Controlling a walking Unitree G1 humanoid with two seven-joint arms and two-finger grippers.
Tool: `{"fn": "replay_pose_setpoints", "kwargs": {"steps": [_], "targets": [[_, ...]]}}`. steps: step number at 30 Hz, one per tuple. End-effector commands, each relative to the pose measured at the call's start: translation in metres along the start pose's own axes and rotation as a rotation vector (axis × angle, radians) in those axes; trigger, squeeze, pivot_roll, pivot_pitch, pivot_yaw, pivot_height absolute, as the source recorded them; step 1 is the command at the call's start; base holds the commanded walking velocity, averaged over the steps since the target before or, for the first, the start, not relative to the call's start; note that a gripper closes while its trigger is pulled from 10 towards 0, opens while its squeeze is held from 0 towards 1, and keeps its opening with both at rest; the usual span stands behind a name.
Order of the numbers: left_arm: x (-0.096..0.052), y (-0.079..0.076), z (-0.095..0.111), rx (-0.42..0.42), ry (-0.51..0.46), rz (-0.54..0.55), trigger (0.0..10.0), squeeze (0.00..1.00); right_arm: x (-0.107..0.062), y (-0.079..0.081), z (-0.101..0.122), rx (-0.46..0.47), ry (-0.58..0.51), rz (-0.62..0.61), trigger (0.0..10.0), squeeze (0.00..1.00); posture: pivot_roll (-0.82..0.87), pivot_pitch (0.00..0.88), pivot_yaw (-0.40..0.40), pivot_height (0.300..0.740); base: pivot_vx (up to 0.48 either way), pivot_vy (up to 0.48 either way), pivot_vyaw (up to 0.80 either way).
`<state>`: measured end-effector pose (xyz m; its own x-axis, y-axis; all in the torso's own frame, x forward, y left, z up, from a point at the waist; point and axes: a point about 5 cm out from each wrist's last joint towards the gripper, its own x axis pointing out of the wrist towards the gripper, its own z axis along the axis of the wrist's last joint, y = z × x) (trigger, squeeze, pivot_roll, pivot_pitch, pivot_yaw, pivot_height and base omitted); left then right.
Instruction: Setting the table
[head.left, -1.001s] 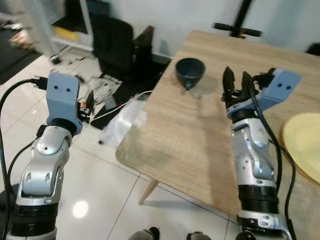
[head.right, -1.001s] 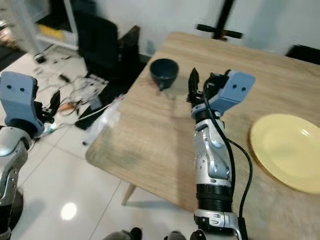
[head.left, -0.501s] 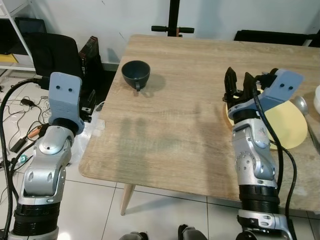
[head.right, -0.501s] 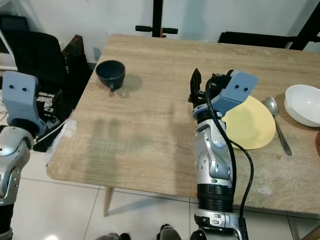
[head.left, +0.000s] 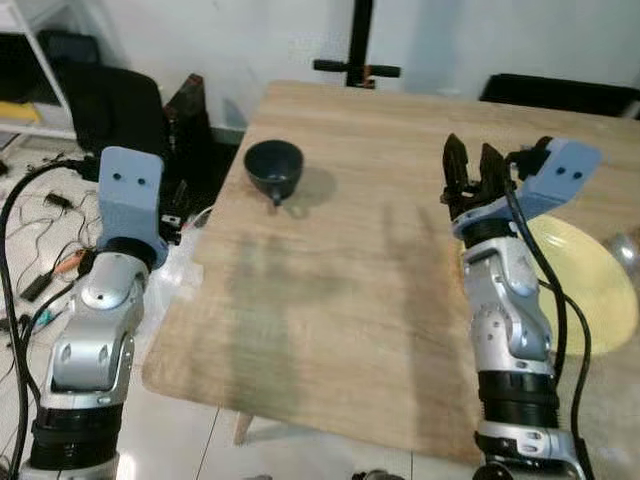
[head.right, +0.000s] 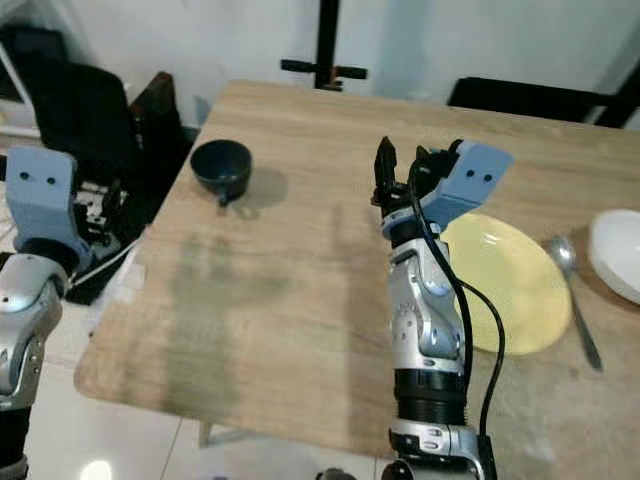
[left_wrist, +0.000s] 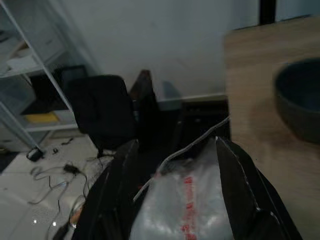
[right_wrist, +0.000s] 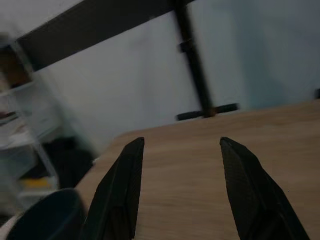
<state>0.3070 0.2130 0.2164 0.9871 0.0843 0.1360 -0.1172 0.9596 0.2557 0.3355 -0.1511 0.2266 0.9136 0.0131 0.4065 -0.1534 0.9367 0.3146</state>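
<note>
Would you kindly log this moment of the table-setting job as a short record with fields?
surface: wooden table
cup: dark blue cup, near the table's left edge
plate: yellow plate, flat on the table
spoon: spoon, right of the plate
bowl: white bowl, at the far right
right gripper: right gripper, open, raised above the table, empty
left gripper: left gripper, open, off the table's left side
</note>
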Motion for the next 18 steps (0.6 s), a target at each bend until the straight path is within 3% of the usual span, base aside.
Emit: {"fn": "replay_pose_setpoints", "kwargs": {"steps": [1,4,18], "targets": [[-0.0002,-0.0053,-0.0004,0.007,-0.007,-0.018,10.0,0.04,-0.0008,-0.0049,0.0025,-0.001,-0.005,-0.015,10.0,0.00,0.07,0.053,0.069,0.740,0.480,0.000,0.00],[-0.0003,-0.0060,-0.0001,0.008,-0.010,-0.022,10.0,0.01,-0.0010,-0.0053,0.0027,-0.001,-0.006,-0.016,10.0,0.00,0.06,0.053,0.070,0.740,0.420,0.000,0.00],[-0.0023,-0.0132,0.0011,0.001,-0.024,-0.063,10.0,0.00,-0.0021,-0.0064,0.0025,0.000,-0.006,-0.015,10.0,0.00,0.06,0.049,0.073,0.740,0.000,0.000,0.00]]}}
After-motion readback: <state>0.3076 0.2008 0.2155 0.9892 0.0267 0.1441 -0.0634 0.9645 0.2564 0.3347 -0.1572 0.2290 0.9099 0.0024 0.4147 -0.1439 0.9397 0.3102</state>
